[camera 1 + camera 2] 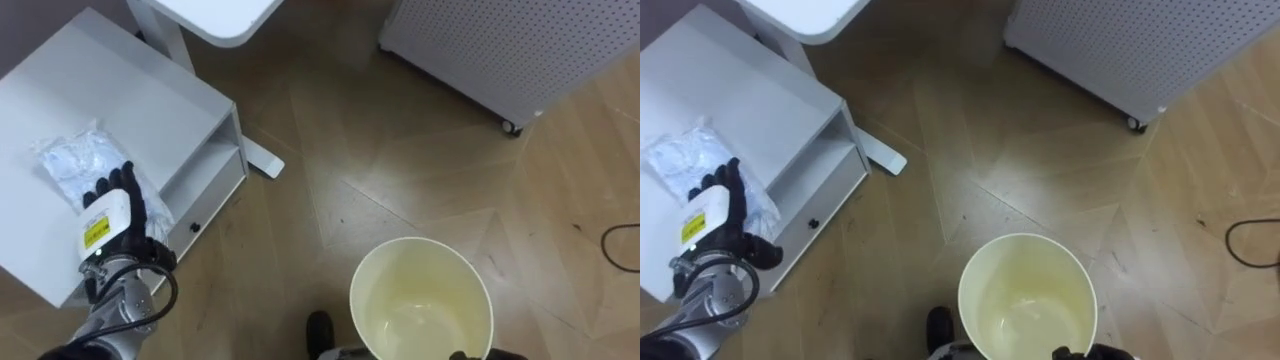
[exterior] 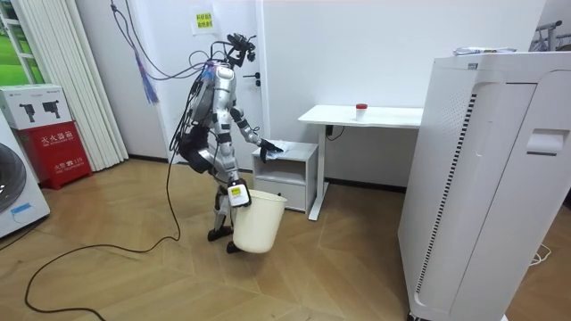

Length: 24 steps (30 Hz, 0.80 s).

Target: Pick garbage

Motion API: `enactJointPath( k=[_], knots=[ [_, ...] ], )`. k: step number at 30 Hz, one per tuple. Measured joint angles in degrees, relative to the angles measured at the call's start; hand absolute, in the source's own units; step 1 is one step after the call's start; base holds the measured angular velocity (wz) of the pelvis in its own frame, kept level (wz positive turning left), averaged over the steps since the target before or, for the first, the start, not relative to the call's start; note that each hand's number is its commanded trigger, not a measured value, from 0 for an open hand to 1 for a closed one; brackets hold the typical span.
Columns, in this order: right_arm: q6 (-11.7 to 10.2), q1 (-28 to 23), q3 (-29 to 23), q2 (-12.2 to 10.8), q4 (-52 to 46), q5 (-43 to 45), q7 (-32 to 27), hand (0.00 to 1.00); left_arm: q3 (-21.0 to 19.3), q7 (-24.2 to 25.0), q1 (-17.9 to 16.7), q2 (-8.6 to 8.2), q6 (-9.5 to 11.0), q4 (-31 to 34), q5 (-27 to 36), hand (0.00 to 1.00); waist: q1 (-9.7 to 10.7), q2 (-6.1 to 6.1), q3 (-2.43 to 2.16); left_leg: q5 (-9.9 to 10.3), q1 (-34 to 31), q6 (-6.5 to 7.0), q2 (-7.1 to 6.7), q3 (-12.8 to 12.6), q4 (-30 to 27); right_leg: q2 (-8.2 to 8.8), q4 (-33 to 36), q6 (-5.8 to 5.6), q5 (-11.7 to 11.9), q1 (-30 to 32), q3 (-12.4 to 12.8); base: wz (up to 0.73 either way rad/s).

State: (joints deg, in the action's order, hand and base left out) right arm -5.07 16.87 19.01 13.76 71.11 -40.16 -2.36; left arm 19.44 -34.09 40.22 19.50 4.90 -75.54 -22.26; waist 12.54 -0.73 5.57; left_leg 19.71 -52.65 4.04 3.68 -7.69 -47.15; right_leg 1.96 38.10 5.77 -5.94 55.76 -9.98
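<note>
White-backed and black-fingered, the left hand (image 1: 115, 212) reaches forward from the lower left over the top of a low white cabinet with one drawer (image 1: 150, 110). Its forearm slopes up from the bottom edge of the eye views. Its fingers (image 1: 103, 186) lie nearly straight on a crumpled clear plastic bag (image 1: 70, 160), with the thumb splayed out to the side. They rest on the bag without closing round it. The bag sits flat on the cabinet top near its left part, and the hand covers its near end.

The right hand (image 2: 238, 195) hangs low at the robot's side in the room view, curled over the rim of a round cream plastic bin (image 1: 420, 290). The bin is tilted, with its mouth facing up towards the head camera. In the eye views only dark fingertips (image 1: 472, 354) show at the bin's lower rim, and the rest of that hand is cut off by the frame. The bin's inside looks bare, though its near wall is out of sight.

The robot stands on the wooden floor (image 1: 400, 160) just beside the cabinet. A white desk (image 1: 215, 18) adjoins the cabinet's far side.
</note>
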Motion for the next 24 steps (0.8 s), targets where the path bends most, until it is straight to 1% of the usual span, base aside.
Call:
enactJointPath(
  k=[1,2,4,6,7,9,11,13,15,17,20,22,24],
  knots=[
    [0.09,0.0,-0.03,0.01,0.0,0.0,0.0,1.0,-0.01,0.18,0.1,0.08,-0.23,-0.04,-0.05,0.51,0.0,-0.01,-0.01,0.01,-0.1,-0.01,0.03,0.03,-0.09,-0.02,0.0,0.01,0.0,0.06,-0.02,0.0],
    [0.25,0.0,-0.04,0.01,0.0,0.0,0.0,1.0,-0.03,0.78,0.29,0.24,-0.88,-0.1,-0.81,0.98,0.0,-0.03,-0.02,0.01,-0.27,-0.03,0.13,0.08,-0.16,-0.1,-0.17,0.03,0.01,0.08,-0.14,0.0],
    [0.52,0.0,-0.06,0.01,-0.04,-0.01,0.01,1.0,0.0,1.08,0.32,0.6,-1.25,-0.05,-1.11,1.0,0.09,-0.07,-0.05,0.01,-0.47,-0.03,0.3,0.08,-0.17,-0.16,-0.46,0.17,0.16,0.11,-0.27,0.0],
    [1.4,0.0,-0.06,0.03,-0.2,-0.02,-0.07,1.0,0.19,1.07,0.4,1.16,-1.38,-0.03,-1.12,1.0,0.12,-0.24,-0.19,-0.03,-0.52,-0.07,0.45,0.06,-0.2,-0.24,-0.57,0.26,0.32,0.1,-0.33,0.0],
    [1.47,-0.01,-0.06,0.04,-0.21,-0.02,-0.12,1.0,0.32,1.01,0.47,1.37,-1.46,-0.01,-1.14,1.0,0.12,-0.27,-0.24,-0.05,-0.5,-0.09,0.45,0.05,-0.2,-0.24,-0.55,0.28,0.34,0.1,-0.33,0.0],
    [1.48,0.0,-0.04,0.04,-0.21,-0.03,-0.29,1.0,0.68,1.19,1.17,2.55,-2.04,0.0,-1.17,1.0,-0.03,-0.46,-0.47,-0.16,-0.29,-0.24,0.47,0.0,-0.19,-0.24,-0.45,0.46,0.44,0.01,-0.31,0.0],
    [1.49,-0.01,-0.03,0.05,-0.39,-0.02,-0.29,1.0,1.04,2.0,1.55,3.3,-2.98,-0.01,-1.17,1.0,0.09,-0.48,-0.48,-0.18,0.22,-0.29,0.52,0.0,-0.17,-0.26,-0.44,0.5,0.47,-0.46,-0.32,0.0],
    [1.71,-0.05,0.01,0.04,-0.41,-0.02,-0.29,1.0,1.07,2.27,1.53,3.58,-3.86,-0.02,-1.14,1.0,0.18,-0.5,-0.56,-0.2,0.88,-0.32,0.51,0.0,-0.07,-0.26,-0.45,0.51,0.46,-1.08,-0.31,0.0],
    [2.42,-0.14,0.02,0.04,-1.11,-0.02,-0.36,1.0,1.16,2.75,1.21,3.81,-4.68,-0.07,-0.99,1.0,0.29,-0.61,-0.65,-0.24,1.58,-0.38,0.48,-0.01,0.13,-0.24,-0.57,0.52,0.45,-1.79,-0.29,0.0],
    [2.73,-0.17,0.12,0.04,-1.42,-0.01,-0.51,1.0,1.09,2.84,0.77,3.85,-4.95,-0.07,-1.0,1.0,0.27,-0.72,-0.77,-0.34,2.25,-0.53,0.37,0.0,0.46,-0.24,-0.86,0.52,0.45,-2.43,-0.24,0.0],
    [2.61,-0.16,0.32,0.04,-1.67,0.37,-0.52,1.0,0.49,3.2,0.16,3.79,-4.92,0.02,-0.91,1.0,-0.06,-0.92,-0.94,-0.62,3.18,-0.86,0.4,-0.08,1.46,-0.43,-2.02,0.53,0.9,-3.43,-0.25,0.0],
    [2.45,-0.15,0.74,0.04,-2.06,0.36,-0.52,1.0,-0.25,3.3,-0.48,3.66,-4.53,0.17,-0.53,1.0,-0.3,-0.97,-0.99,-0.91,3.26,-0.88,0.48,-0.07,1.91,-0.58,-2.89,0.56,1.3,-3.66,-0.32,0.0],
    [1.8,0.06,1.94,-0.07,-2.44,0.37,-0.74,1.0,-0.9,3.29,-0.66,3.49,-3.48,0.19,3.08,1.0,-0.77,-0.92,-1.01,-1.39,3.33,-0.66,0.56,-0.04,2.49,-0.67,-3.78,0.64,1.82,-3.98,-0.54,0.0]
  ],
)
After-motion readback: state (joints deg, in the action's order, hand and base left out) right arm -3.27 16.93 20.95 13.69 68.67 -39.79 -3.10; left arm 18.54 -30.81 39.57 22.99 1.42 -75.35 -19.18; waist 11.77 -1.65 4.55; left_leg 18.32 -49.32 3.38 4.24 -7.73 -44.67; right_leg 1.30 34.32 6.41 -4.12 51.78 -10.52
